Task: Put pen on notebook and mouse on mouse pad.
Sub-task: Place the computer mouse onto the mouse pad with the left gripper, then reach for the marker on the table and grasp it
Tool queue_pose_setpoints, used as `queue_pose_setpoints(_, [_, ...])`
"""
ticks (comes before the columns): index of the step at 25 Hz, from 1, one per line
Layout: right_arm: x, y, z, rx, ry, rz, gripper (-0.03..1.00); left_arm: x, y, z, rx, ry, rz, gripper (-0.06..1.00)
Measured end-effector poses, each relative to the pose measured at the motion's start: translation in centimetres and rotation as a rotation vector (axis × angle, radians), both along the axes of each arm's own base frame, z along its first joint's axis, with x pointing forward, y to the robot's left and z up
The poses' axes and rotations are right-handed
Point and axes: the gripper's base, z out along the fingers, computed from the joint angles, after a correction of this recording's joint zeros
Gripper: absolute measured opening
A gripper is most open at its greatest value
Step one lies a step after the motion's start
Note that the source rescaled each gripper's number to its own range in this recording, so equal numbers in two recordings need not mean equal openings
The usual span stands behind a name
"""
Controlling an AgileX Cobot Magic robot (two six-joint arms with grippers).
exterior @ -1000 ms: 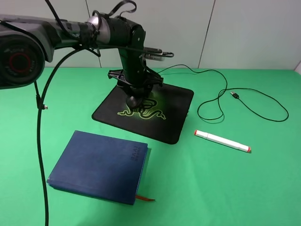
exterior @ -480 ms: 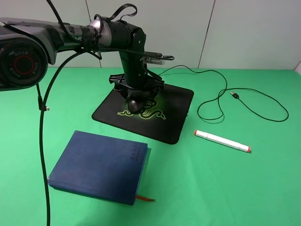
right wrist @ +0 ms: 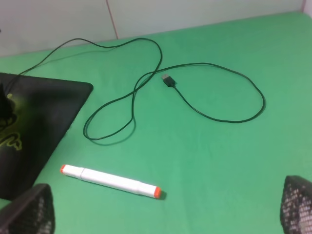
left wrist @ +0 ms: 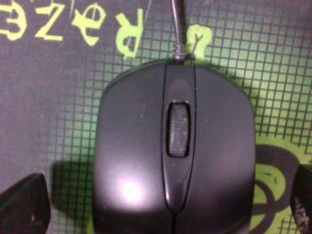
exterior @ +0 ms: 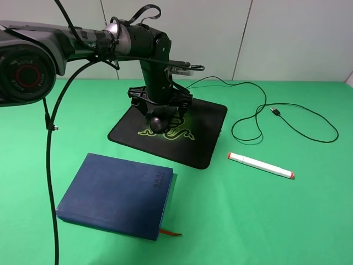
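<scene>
The black mouse [exterior: 158,123] [left wrist: 170,156] lies on the black mouse pad [exterior: 201,138] [left wrist: 53,107], over its green emblem. My left gripper [exterior: 159,117] [left wrist: 163,207] hangs right over it, open, one fingertip on each side and clear of the mouse. On the green cloth right of the pad lies the white pen [exterior: 261,165] [right wrist: 109,180] with orange ends. The dark-blue notebook [exterior: 116,193] sits near the front left, closed, with nothing on it. My right gripper [right wrist: 163,209] shows only in the right wrist view, open and empty, on the near side of the pen.
The mouse cable [exterior: 287,118] loops across the cloth at the back right and ends in a USB plug [exterior: 274,111] [right wrist: 167,80]. A grey-white wall stands behind the table. The left arm [exterior: 83,38] reaches in from the upper left.
The left gripper's jaws have spread apart and let go of the mouse, which now rests on the mouse pad. Pen, notebook and cable have not moved.
</scene>
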Motion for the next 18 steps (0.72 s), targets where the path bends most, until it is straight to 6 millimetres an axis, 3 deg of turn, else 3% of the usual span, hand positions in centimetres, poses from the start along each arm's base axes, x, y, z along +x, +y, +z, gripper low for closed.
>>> queue_pose_setpoints(4, [0.0,0.0,0.0,0.000,0.000,0.000,1.00,0.0,0.0,0.8,-0.006,-0.017,-0.022,0.99])
queue_pose_setpoints(7, [0.0,0.0,0.0,0.000,0.000,0.000,1.00,-0.1,0.0,3.1,-0.026,-0.049,-0.025,0.99])
queue_pose_setpoints(12, [0.0,0.0,0.0,0.000,0.000,0.000,1.00,-1.2,1.0,9.3,-0.031,-0.099,-0.022,0.99])
queue_pose_setpoints(18, [0.0,0.0,0.0,0.000,0.000,0.000,1.00,-3.6,3.6,17.2,0.025,-0.164,-0.010,0.99])
